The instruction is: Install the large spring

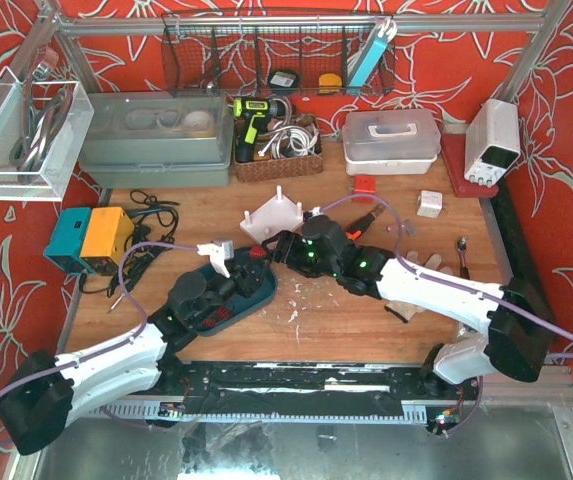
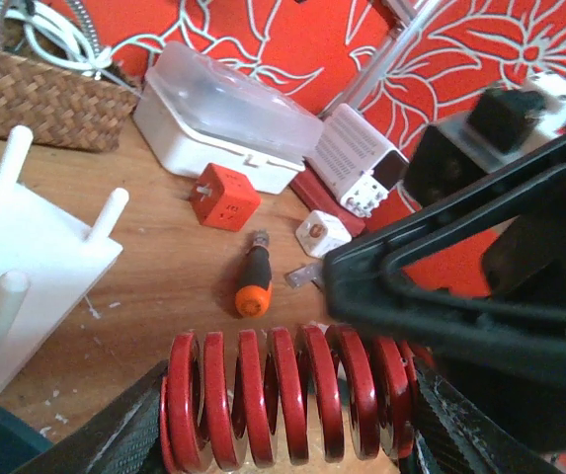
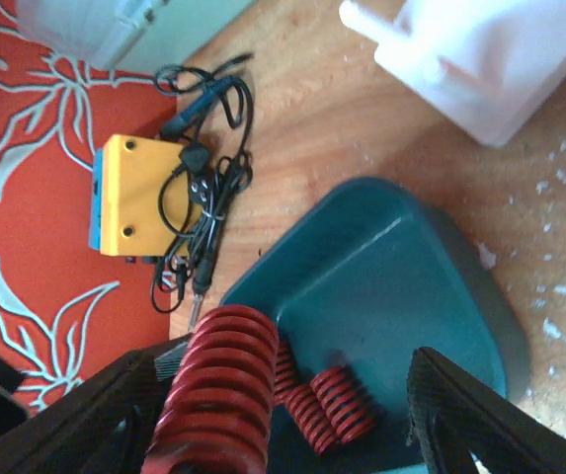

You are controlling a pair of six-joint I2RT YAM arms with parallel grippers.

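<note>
Right wrist camera shows small springs (image 3: 327,407) in the tray (image 3: 391,286); left claw (image 2: 287,430) clamps the large spring (image 2: 283,395), right claw (image 3: 287,420) spread wide about it.

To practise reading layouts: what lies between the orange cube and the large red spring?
A stubby orange-handled screwdriver lies on the wood between the orange cube and the large spring; the left wrist view shows it.

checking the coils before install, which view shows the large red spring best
Left wrist: the large spring lies sideways across the frame in the left gripper, its coils plainly visible. Right wrist shows it foreshortened, nearly end-on, cut by the frame edge. Top external shows only a red sliver of it.
</note>
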